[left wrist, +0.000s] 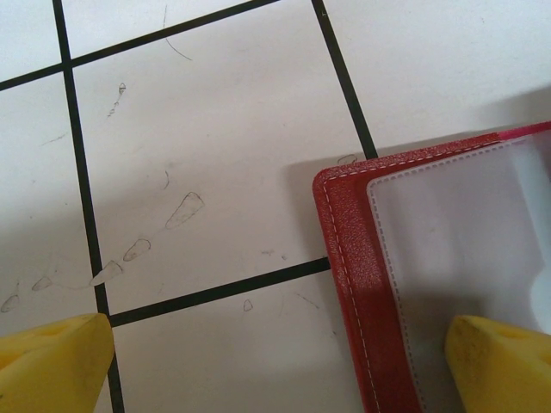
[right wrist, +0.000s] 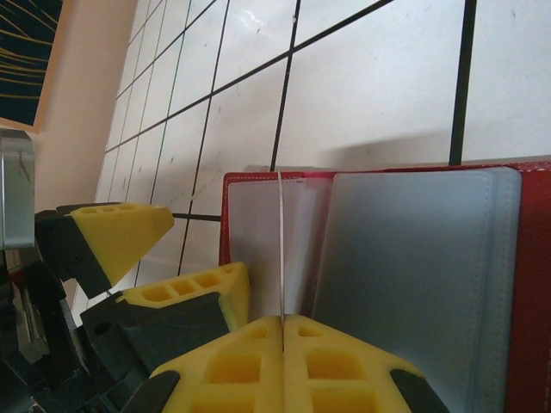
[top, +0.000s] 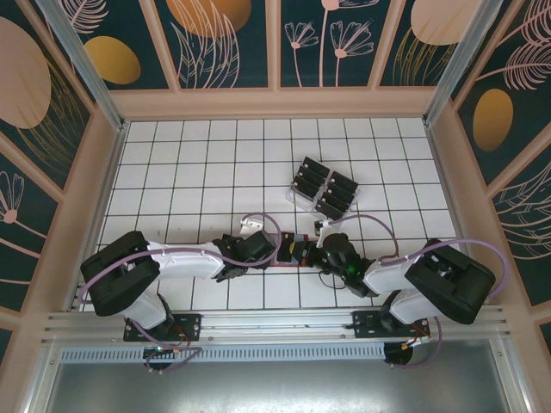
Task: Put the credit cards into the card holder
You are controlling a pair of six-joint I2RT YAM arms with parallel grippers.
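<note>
the table (top: 172,155) has white tiles with black grid lines, a little scratched. on it lies the open red card holder (left wrist: 349,284), flat, and further back a clear tray (top: 294,200), well apart.

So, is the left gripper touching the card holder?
Cannot tell. Left wrist view: one of the left gripper's fingers overlaps the card holder, but contact is not plain.

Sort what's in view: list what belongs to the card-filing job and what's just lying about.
Job: red square folding wallet with grey-blue pockets; thin black rectangular cards; one thin card, edge-on, pinched in the right jaws.
Lying about: clear plastic slotted tray; white gridded tabletop.
</note>
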